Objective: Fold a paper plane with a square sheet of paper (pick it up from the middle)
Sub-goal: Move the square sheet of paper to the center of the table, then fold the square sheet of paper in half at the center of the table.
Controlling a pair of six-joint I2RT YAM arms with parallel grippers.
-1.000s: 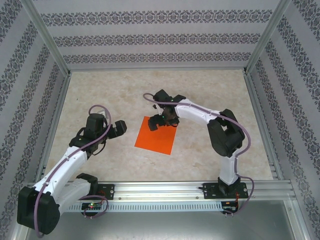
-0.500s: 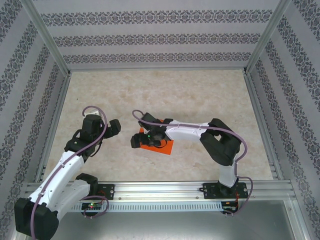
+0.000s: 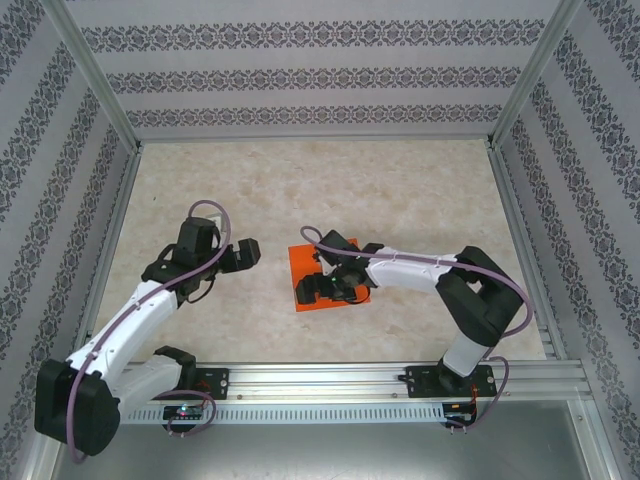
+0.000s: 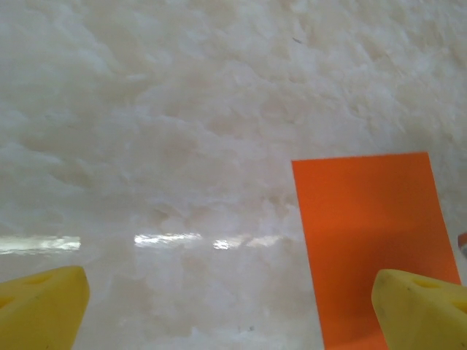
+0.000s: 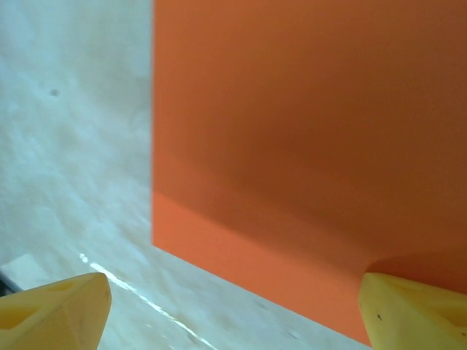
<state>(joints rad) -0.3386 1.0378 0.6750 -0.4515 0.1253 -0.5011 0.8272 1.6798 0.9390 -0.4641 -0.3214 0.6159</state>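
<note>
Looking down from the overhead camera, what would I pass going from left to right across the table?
Left arm's black shoulder joint → left pincer, open → orange sheet of paper → right arm's black elbow joint.

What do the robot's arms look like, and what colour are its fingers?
Both are white tubes with chunky black joints, standing on black bases bolted to a silver metal rail. A thin purple cable loops along the left arm and the right arm. The left gripper and right gripper end in bright yellow, wedge-shaped fingertips.
</note>
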